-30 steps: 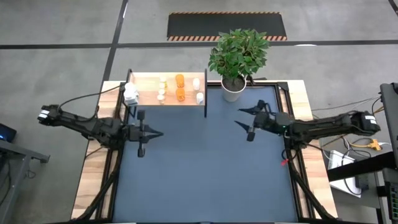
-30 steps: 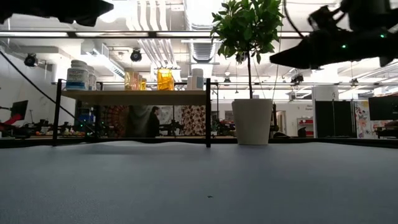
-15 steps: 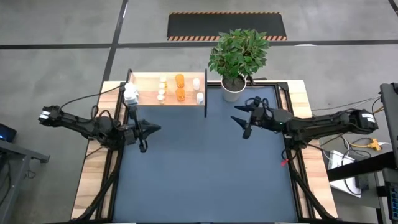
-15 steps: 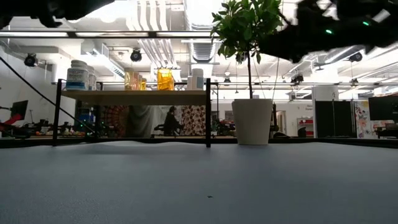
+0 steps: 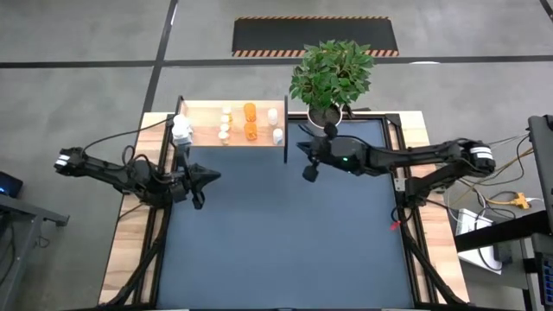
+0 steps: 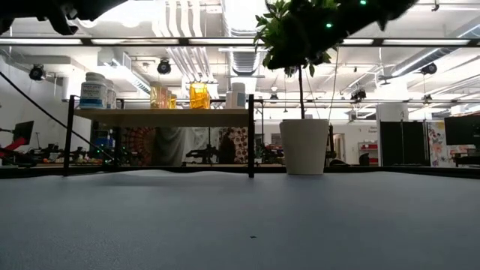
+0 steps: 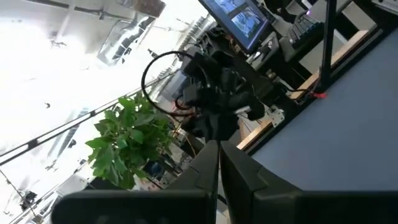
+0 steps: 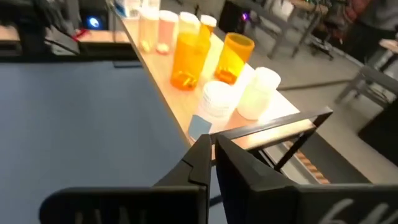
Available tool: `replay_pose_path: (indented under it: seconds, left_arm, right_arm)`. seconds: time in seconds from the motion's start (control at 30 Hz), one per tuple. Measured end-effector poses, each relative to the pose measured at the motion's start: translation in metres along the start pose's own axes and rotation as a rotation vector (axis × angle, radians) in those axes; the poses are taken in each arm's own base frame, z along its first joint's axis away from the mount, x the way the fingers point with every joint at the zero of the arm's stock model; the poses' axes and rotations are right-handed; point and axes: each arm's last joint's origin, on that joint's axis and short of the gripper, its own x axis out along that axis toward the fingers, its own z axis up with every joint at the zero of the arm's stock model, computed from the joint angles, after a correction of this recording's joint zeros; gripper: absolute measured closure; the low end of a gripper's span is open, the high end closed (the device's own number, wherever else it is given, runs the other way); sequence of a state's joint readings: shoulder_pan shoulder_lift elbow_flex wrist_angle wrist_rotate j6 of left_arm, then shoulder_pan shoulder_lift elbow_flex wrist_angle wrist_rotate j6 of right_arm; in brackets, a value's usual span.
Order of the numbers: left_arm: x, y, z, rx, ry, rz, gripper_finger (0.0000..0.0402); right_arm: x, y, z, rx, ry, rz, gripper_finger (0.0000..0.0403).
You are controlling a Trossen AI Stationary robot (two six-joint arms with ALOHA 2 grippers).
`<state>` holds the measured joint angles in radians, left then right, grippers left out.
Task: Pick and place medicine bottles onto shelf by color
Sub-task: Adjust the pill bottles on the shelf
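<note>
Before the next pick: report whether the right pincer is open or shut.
Shut: the right pincer's two dark fingers meet, empty, in front of the shelf.

Overhead, table-level (both catch shelf [image 5: 232, 123]), wrists.

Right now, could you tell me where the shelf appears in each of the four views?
High view: the shelf sits at the table's far edge, left of the potted plant.
Low view: the shelf stands left of centre, the plant to its right.
Left wrist view: not in it; the plant shows.
Right wrist view: the shelf runs diagonally, bottles on top.
</note>
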<state>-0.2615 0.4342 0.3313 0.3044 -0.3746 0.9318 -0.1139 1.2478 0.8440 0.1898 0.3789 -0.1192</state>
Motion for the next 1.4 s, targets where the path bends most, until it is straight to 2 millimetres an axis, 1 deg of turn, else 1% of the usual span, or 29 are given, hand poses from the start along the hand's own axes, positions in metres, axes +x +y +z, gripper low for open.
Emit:
replay_pose_path:
  seconds: [0.27,0.43,0.6,0.73,0.97,1.4]
  left_arm:
    - [-0.008,0.008,0.002,-0.023,-0.023,0.049,0.0402]
    - [-0.012,0.011,0.002,-0.034,-0.030,0.059,0.0402]
    - [-0.013,0.010,0.001,-0.031,-0.023,0.053,0.0402]
    - [-0.014,0.011,0.001,-0.032,-0.023,0.053,0.0402]
    - [-0.014,0.010,0.000,-0.026,-0.016,0.042,0.0402]
    - [-0.014,0.010,0.000,-0.028,-0.018,0.045,0.0402]
  right_arm:
    - [0.031,0.005,0.018,-0.051,0.153,-0.116,0.0390]
    - [0.048,0.009,0.027,-0.095,0.202,-0.177,0.0390]
    - [0.068,0.014,0.030,-0.132,0.221,-0.183,0.0390]
    - [0.079,0.015,0.030,-0.165,0.253,-0.235,0.0390]
    - [0.090,0.020,0.028,-0.187,0.273,-0.224,0.0390]
    - [0.090,0.019,0.031,-0.196,0.270,-0.223,0.0390]
